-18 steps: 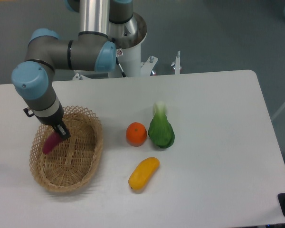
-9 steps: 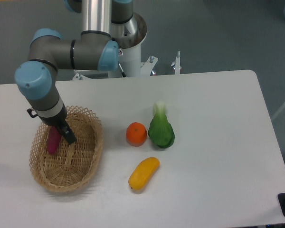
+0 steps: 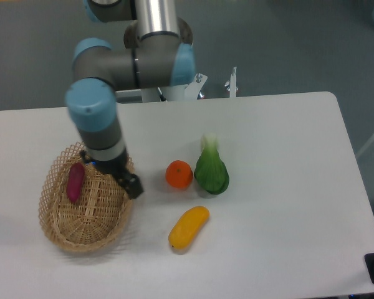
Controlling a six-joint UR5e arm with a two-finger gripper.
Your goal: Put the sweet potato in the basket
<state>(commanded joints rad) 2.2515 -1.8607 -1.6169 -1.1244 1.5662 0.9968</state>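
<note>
Lifting the gripper (image 3: 132, 186) straight up suits now: fingers' spread unclear, potato (image 3: 75, 182) on the robot's right in basket (image 3: 62, 235).

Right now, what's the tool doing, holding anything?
Tool: holding nothing; open or shut cannot be told. Sweet potato lies in the basket.

Robotics laboratory: industrial arm (image 3: 112, 75) on a metal pedestal (image 3: 165, 87) behind a plain white table (image 3: 287, 187), over a bare grey floor (image 3: 287, 43); on the table, toy-like produce beside a wicker basket (image 3: 87, 218) as manipulation test props
</note>
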